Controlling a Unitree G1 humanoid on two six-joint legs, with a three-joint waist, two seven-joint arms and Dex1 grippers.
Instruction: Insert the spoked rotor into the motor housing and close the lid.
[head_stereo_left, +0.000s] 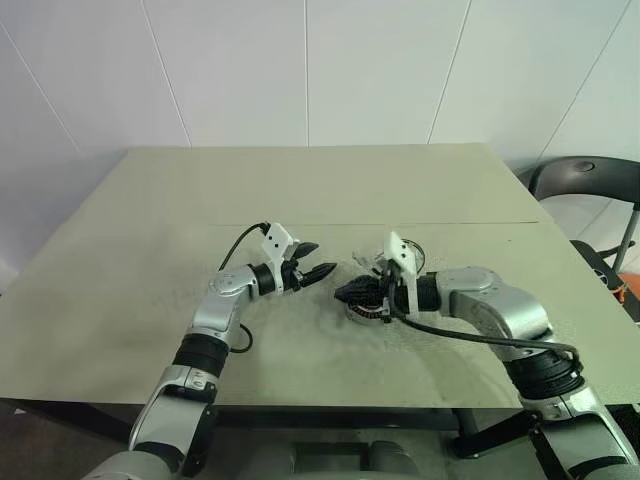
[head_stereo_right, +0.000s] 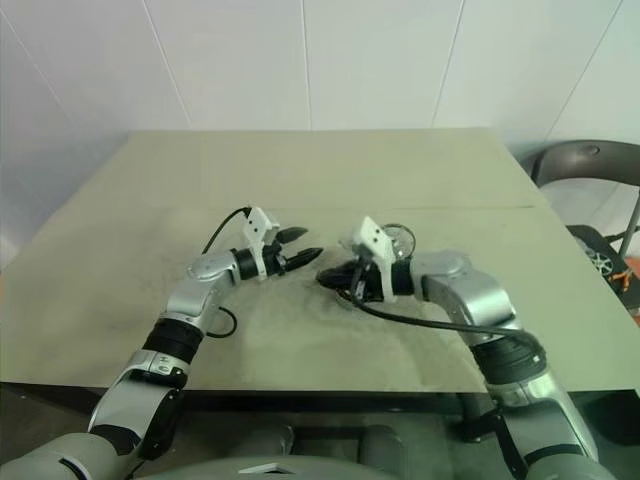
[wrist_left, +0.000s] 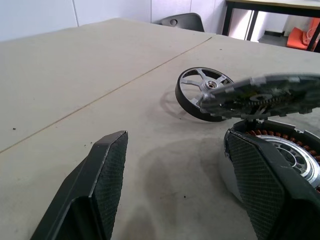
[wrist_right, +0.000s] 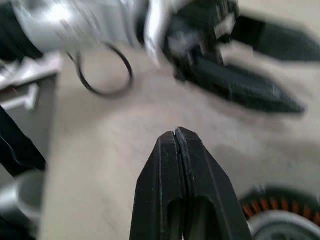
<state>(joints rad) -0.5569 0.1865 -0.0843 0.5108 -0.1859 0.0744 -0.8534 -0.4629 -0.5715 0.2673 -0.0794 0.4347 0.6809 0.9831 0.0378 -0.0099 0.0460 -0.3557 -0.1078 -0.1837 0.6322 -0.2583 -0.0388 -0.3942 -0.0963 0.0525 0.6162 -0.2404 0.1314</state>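
No readable text, label, brand or number appears anywhere.

I see a beige worktop (head_stereo_left: 300, 190) with a thin seam line running across it, white panelled wall (head_stereo_left: 300, 70) behind. Dark chair (head_stereo_left: 590, 185) off the far right corner. Something orange (wrist_left: 306, 36) on the floor past a table's black legs (wrist_left: 251, 20).
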